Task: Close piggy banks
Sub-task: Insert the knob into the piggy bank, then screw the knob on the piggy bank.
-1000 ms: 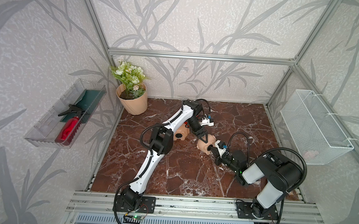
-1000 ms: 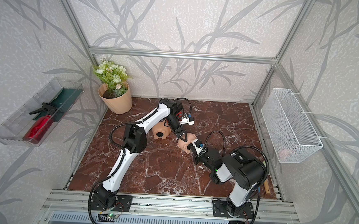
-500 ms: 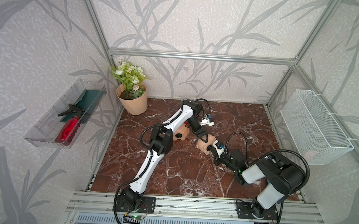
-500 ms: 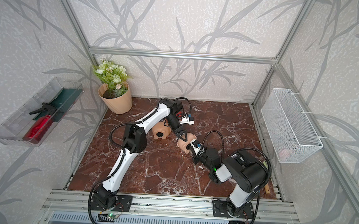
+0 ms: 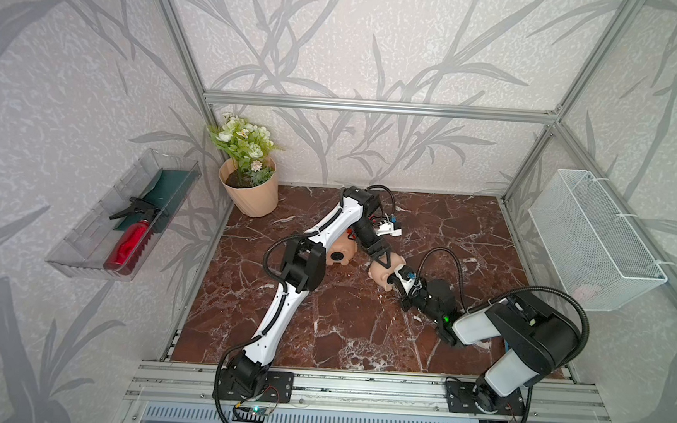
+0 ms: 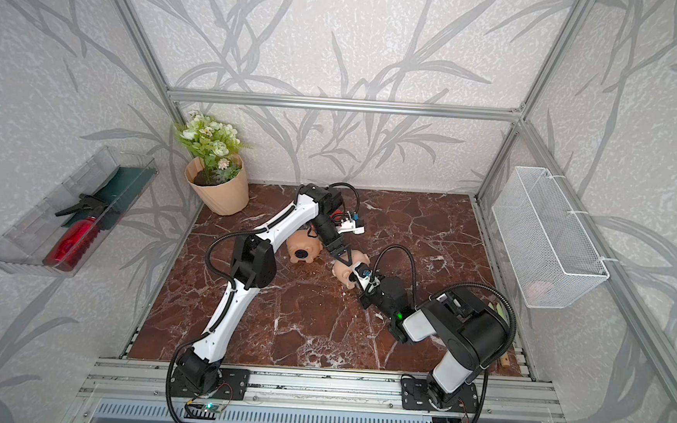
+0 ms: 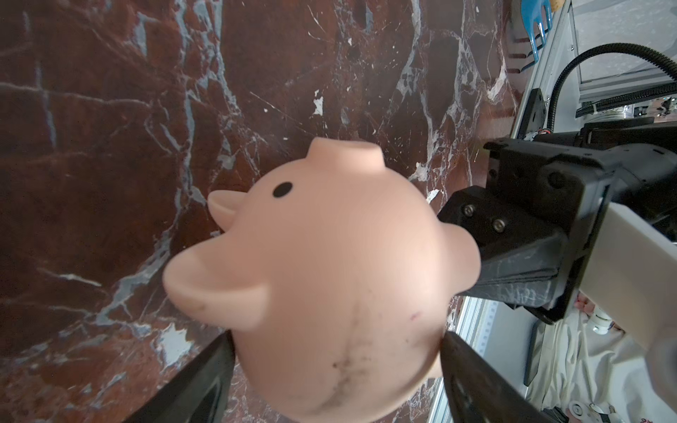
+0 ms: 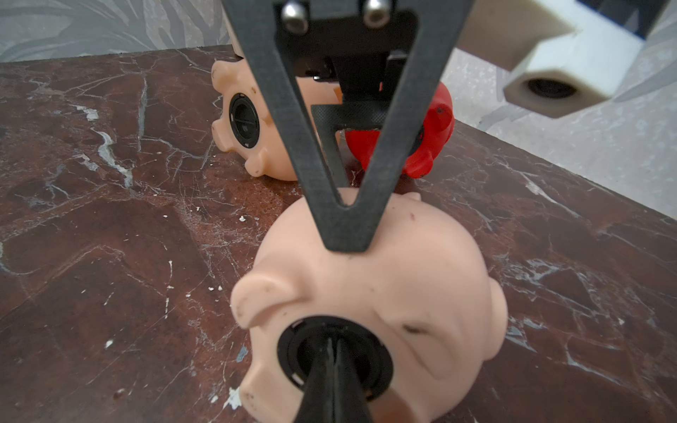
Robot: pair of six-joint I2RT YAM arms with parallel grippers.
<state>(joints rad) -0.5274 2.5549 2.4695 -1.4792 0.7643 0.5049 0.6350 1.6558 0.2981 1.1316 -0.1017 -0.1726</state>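
— Anything changed since a second ago?
— Hardly. Left jaws still clamp the peach piggy bank mid-tabletop; right jaws, closed, press its belly plug. The left arm half hides the red piggy bank.

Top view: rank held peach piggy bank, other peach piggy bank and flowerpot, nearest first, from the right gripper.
1. Held peach piggy bank, touching the right gripper.
2. Other peach piggy bank, lying sideways, farther back.
3. Flowerpot, back left corner.
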